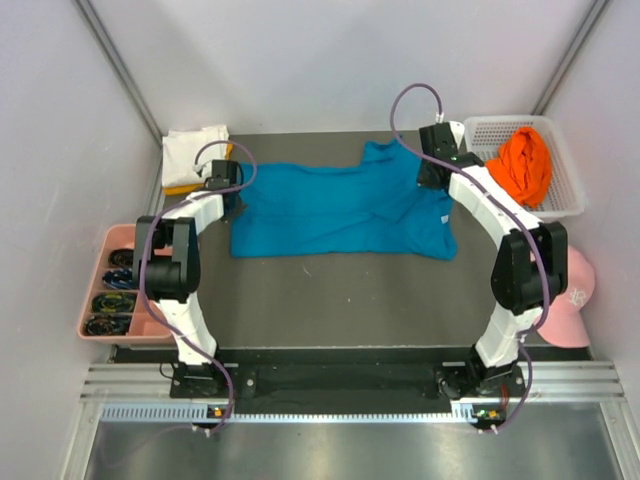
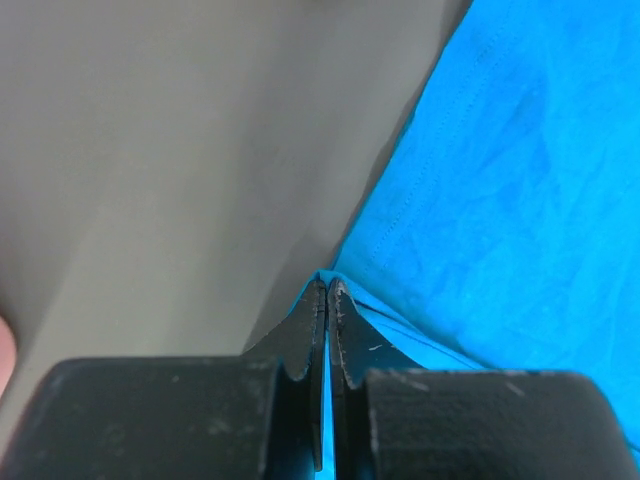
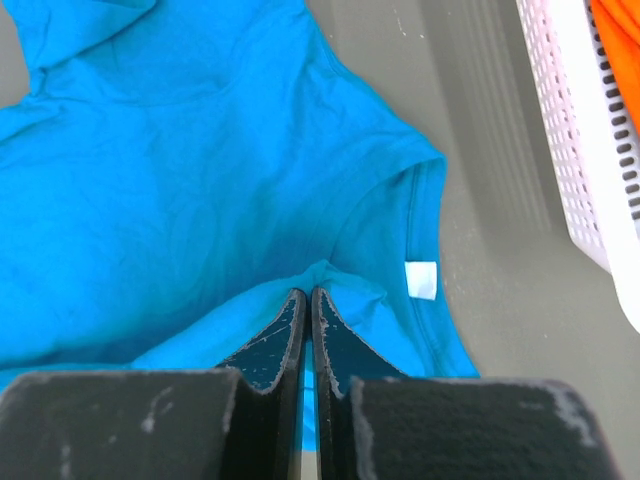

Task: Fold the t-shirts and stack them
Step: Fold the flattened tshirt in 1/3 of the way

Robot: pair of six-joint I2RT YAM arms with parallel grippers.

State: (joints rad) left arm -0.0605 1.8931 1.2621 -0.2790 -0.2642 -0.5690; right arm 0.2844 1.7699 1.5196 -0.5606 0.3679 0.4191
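Left gripper [image 2: 327, 285] is pinching shut on an edge of the teal-blue soft cloth t-shirt [image 1: 340, 210], w/ cloth showing btwn the jaws. Right gripper [image 3: 308, 295] is clamping a raised fold of it near the sleeve w/ the small white tag [image 3: 421, 279]. The shirt is lying spread across the far middle of the grey table [image 1: 330, 290], btwn both arms. Risks, as I'm judging them:
- Both pinches are looking thin, so pulling apart too hard could slip the cloth out.
- Lifting unevenly could skew the fold.
- The right arm is working close to the white plastic mesh basket [image 1: 570, 200] holding the bright orange shirt [image 1: 525, 165], so a wide swing could knock it.
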